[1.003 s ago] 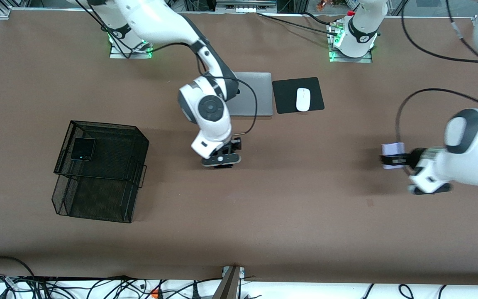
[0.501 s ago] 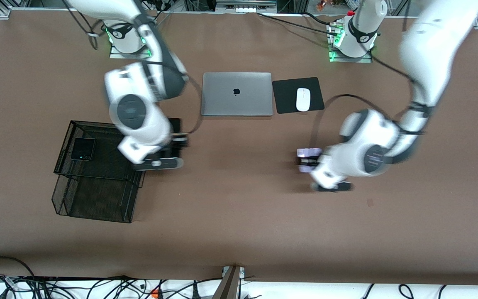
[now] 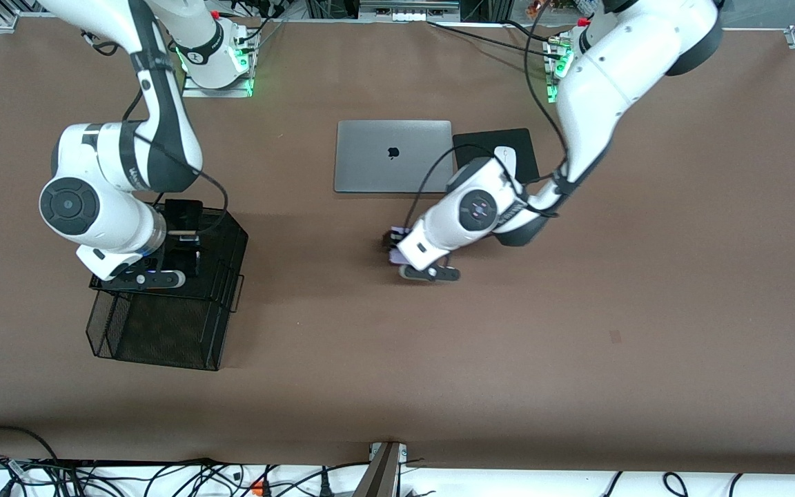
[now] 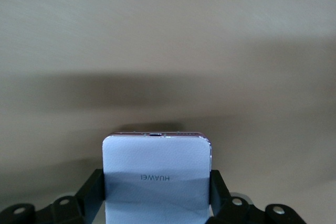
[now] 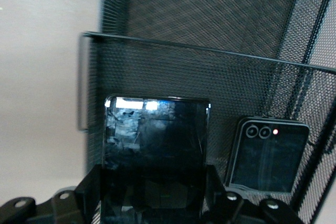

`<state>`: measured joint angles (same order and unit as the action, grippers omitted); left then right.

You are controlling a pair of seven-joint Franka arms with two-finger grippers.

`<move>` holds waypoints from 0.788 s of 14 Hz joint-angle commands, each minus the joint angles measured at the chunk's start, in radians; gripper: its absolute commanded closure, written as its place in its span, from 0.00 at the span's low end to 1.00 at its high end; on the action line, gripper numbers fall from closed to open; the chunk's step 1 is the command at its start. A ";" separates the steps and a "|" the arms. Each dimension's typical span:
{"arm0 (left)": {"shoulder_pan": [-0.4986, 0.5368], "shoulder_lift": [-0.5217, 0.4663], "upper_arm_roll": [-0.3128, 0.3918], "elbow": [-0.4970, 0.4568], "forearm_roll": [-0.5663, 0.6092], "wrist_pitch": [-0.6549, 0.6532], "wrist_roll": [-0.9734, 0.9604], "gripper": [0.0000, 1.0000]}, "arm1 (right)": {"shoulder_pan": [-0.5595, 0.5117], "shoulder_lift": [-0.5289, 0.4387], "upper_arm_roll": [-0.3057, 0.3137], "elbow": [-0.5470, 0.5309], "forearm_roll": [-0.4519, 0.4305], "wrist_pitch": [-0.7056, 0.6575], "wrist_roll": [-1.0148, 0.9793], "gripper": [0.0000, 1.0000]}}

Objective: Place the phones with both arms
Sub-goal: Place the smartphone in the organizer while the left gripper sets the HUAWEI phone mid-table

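My right gripper (image 3: 183, 238) hangs over the black mesh basket (image 3: 163, 338), shut on the long slim black slab phone (image 3: 183, 212). In the right wrist view that phone (image 5: 155, 135) stands between the fingers (image 5: 86, 190) of the right gripper (image 5: 152, 184), just above the basket's upper tier (image 5: 210, 77). The small black flip phone (image 5: 270, 153) lies in that tier beside it; the right arm hides it in the front view. My left gripper (image 3: 397, 250) is over the table's middle, shut on the pale lilac-white flip phone (image 3: 395, 255). The left wrist view shows this phone (image 4: 156, 166) clamped in the left gripper (image 4: 156, 184) above bare table.
A closed grey laptop (image 3: 393, 156) lies toward the arms' bases from the left gripper. Beside it is a black mouse pad (image 3: 480, 141) with a white mouse (image 3: 504, 150), partly covered by the left arm. Cables run along the table's front edge.
Both arms swung toward the right arm's end of the table. The right gripper carried the slab phone from the middle to over the basket; the left gripper brought the lilac-white phone to the middle.
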<state>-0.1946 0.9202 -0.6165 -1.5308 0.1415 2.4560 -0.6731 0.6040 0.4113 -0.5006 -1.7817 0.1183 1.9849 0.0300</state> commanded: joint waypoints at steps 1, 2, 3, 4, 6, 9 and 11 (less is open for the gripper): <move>-0.042 -0.004 0.009 0.014 -0.007 0.015 0.000 0.00 | -0.004 -0.010 0.004 -0.061 0.038 0.063 -0.025 1.00; -0.028 -0.014 0.009 0.012 -0.005 0.000 -0.003 0.00 | -0.006 -0.006 0.004 -0.058 0.050 0.061 -0.025 1.00; -0.013 -0.043 0.011 -0.005 -0.005 -0.017 -0.006 0.00 | -0.009 -0.006 0.004 -0.053 0.055 0.060 -0.024 0.54; 0.013 -0.075 0.011 -0.009 -0.005 -0.064 -0.006 0.00 | -0.010 -0.006 0.004 -0.048 0.058 0.057 -0.024 0.01; 0.101 -0.179 0.011 0.000 0.004 -0.270 0.004 0.00 | -0.010 -0.012 0.004 -0.030 0.064 0.045 -0.028 0.00; 0.226 -0.308 0.011 0.026 0.035 -0.512 0.067 0.00 | -0.010 -0.028 -0.007 0.086 0.061 -0.099 -0.024 0.00; 0.314 -0.380 0.011 0.049 0.064 -0.662 0.188 0.00 | -0.007 -0.025 -0.007 0.209 0.052 -0.246 -0.016 0.00</move>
<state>0.0610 0.6197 -0.6060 -1.4684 0.1752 1.8972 -0.5753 0.5995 0.3951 -0.5067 -1.6839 0.1602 1.8654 0.0237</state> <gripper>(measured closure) 0.000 0.000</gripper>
